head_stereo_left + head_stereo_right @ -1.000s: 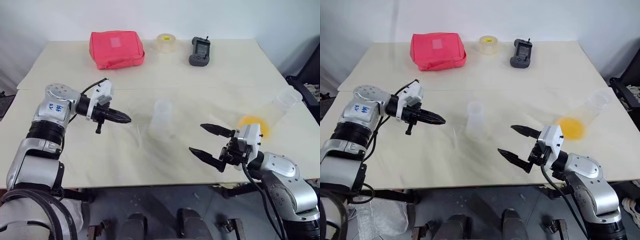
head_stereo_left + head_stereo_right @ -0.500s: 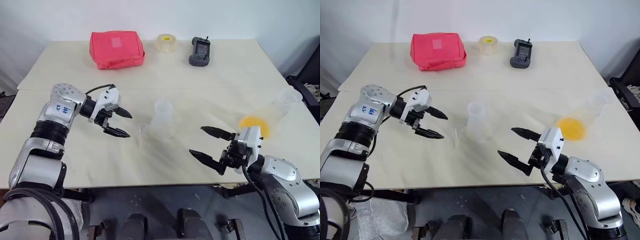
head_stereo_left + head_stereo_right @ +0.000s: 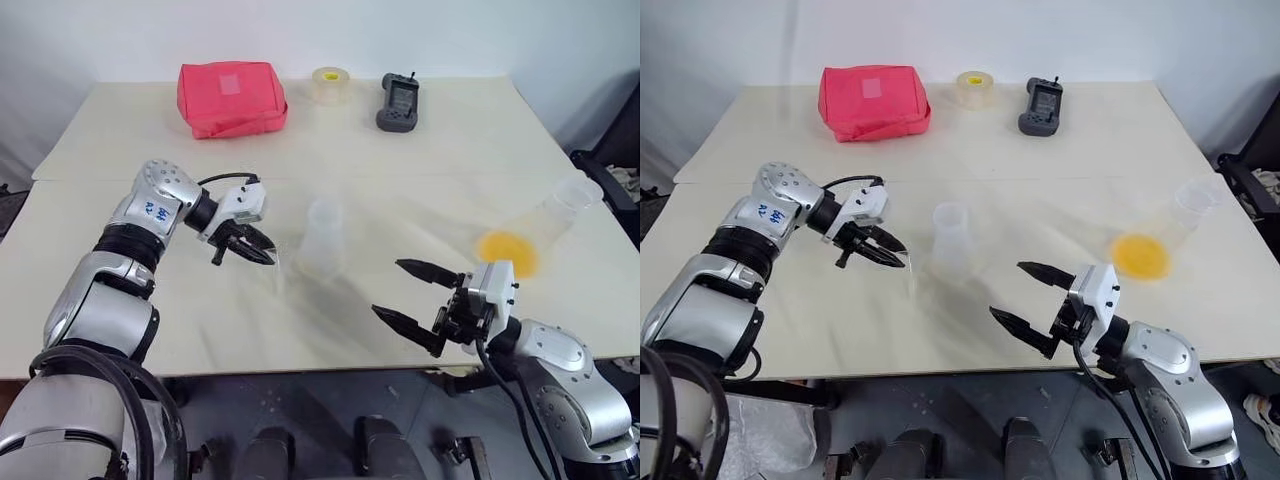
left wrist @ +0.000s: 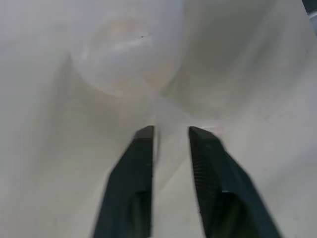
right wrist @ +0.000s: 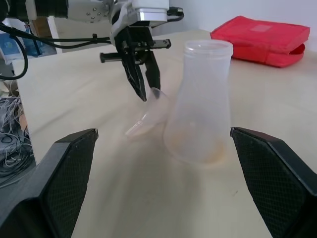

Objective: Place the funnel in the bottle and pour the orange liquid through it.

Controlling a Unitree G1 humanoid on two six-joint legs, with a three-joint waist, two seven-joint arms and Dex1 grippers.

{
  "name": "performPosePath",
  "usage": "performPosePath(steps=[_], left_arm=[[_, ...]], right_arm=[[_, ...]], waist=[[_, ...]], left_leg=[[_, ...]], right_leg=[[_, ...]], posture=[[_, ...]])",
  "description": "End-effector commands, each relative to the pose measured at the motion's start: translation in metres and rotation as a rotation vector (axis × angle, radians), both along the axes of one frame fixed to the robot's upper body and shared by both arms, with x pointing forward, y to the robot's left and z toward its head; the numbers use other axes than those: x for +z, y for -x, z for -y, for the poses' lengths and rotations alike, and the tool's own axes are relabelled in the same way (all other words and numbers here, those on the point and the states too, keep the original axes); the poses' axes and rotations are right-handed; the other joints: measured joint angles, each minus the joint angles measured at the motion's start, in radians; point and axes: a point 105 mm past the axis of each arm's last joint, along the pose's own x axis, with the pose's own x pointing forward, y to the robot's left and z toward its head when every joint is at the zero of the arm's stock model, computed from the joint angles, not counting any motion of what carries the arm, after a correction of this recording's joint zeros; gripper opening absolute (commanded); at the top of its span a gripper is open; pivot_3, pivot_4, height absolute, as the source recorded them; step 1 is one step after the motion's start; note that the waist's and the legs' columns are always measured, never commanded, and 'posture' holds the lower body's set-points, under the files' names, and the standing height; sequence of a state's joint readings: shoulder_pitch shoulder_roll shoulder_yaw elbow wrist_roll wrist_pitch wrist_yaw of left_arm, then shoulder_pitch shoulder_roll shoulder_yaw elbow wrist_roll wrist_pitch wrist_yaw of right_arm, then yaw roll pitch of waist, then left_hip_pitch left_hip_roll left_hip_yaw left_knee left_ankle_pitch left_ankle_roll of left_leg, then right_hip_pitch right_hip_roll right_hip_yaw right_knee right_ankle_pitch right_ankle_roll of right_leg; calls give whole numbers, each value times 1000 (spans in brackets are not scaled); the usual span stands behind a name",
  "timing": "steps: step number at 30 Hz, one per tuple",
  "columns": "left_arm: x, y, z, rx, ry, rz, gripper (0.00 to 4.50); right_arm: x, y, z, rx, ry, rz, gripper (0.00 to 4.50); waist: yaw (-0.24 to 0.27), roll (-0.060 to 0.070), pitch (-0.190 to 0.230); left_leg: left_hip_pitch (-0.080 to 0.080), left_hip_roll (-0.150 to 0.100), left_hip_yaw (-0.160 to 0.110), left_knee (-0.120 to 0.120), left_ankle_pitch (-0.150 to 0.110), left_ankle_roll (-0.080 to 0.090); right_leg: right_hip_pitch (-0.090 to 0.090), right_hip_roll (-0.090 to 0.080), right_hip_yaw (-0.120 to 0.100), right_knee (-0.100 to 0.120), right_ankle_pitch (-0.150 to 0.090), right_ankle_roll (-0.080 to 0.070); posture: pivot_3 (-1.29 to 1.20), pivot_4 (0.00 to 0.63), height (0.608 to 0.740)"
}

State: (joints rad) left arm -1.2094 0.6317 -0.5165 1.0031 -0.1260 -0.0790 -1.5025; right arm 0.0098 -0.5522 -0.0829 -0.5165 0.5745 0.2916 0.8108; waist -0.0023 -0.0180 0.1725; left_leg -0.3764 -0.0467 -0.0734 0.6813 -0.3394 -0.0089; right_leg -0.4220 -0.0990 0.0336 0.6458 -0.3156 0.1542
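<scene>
The funnel (image 5: 148, 117) is a small see-through cone lying tilted on the table just left of the bottle (image 3: 322, 238), with its stem on the tabletop. My left gripper (image 3: 265, 254) is closing on the funnel's rim (image 4: 171, 116), its fingers pointing down and toward the bottle. The bottle stands upright and uncapped at the table's middle. The orange liquid (image 3: 508, 250) pools in a larger clear vessel (image 3: 562, 212) that stands upright at the far right. My right gripper (image 3: 388, 288) hovers open near the front edge, between the bottle and that vessel, holding nothing.
At the back of the table sit a red pouch (image 3: 231, 97), a roll of tape (image 3: 331, 85) and a black handheld device (image 3: 398, 102). A seam crosses the tabletop behind the bottle. Black furniture stands off the table's right edge.
My left gripper moved right and down toward the bottle, opened on the way, and is closing on the funnel's rim. The right arm has barely shifted.
</scene>
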Motion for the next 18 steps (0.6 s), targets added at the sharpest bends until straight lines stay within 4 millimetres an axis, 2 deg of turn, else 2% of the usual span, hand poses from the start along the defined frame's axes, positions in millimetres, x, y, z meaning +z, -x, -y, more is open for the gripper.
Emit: performPosePath(steps=[1,7,12,18], left_arm=[[3,11,-4,-92,-55,-56,19],[7,11,-2,-91,-17,-57,19],[33,9,-1,-48,109,-45,19],[64,12,-9,12,250,-42,19]], right_arm=[[11,6,-3,3,-9,58,4500],[12,4,-3,-4,-6,62,4500],[13,4,0,-11,-4,69,4500],[19,0,7,-35,-9,86,4500]], waist=[[2,0,0],[4,0,0],[3,0,0],[-3,0,0]], left_leg=[[0,0,0,0,0,0],[1,0,0,2,1,0],[1,-1,0,2,1,0],[1,-1,0,1,0,0]], right_leg=[[0,0,0,0,0,0],[2,-1,0,0,0,0],[2,-1,0,1,0,0],[1,0,0,1,0,0]], posture=[[0,150,740],[0,150,740],[0,150,740],[0,150,740]])
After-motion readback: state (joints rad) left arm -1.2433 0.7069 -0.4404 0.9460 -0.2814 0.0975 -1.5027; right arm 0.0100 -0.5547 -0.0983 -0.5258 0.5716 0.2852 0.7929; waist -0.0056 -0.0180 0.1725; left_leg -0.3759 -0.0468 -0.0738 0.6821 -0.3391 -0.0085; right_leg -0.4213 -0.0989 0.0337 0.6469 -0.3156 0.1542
